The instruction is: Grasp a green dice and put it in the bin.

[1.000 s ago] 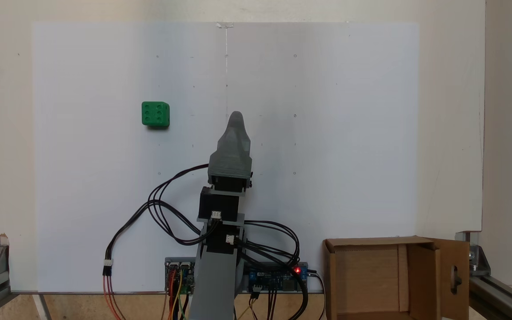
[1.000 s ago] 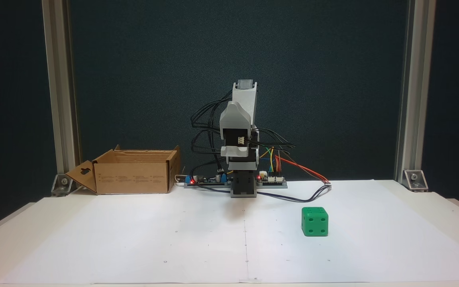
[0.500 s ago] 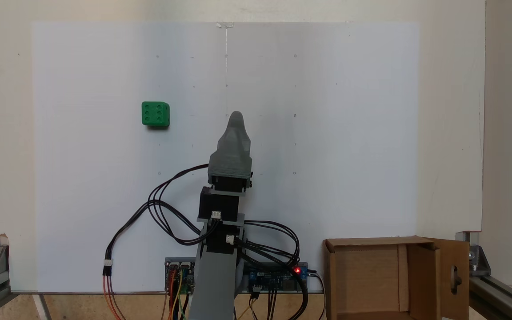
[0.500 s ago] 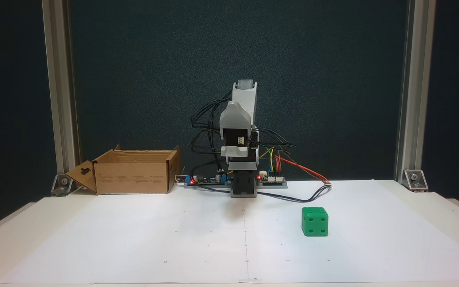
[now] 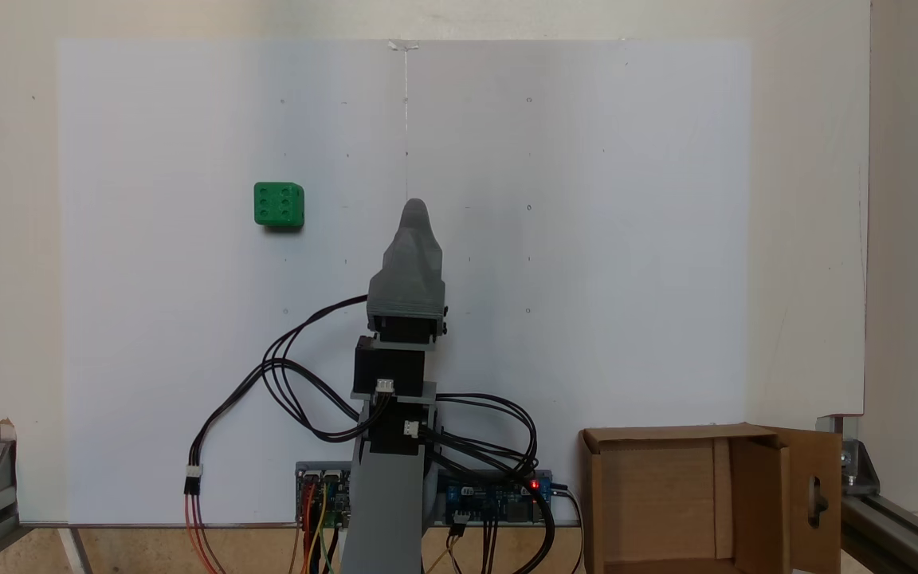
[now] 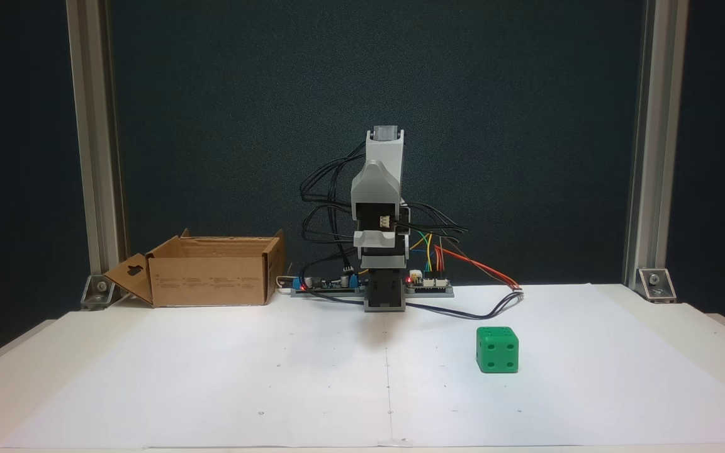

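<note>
Left of the pincer [image 5: 415,209], well apart, sits the dice [image 5: 279,205]; its jaws overlap, so their state cannot be made out.

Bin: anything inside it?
The bin shows bare cardboard floor and walls from above; no dice inside. Its inner flap hides one strip. The green dice sits on the white paper.

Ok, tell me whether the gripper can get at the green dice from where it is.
Probably yes: the green dice sits alone on open paper, nothing between it and the gripper.
</note>
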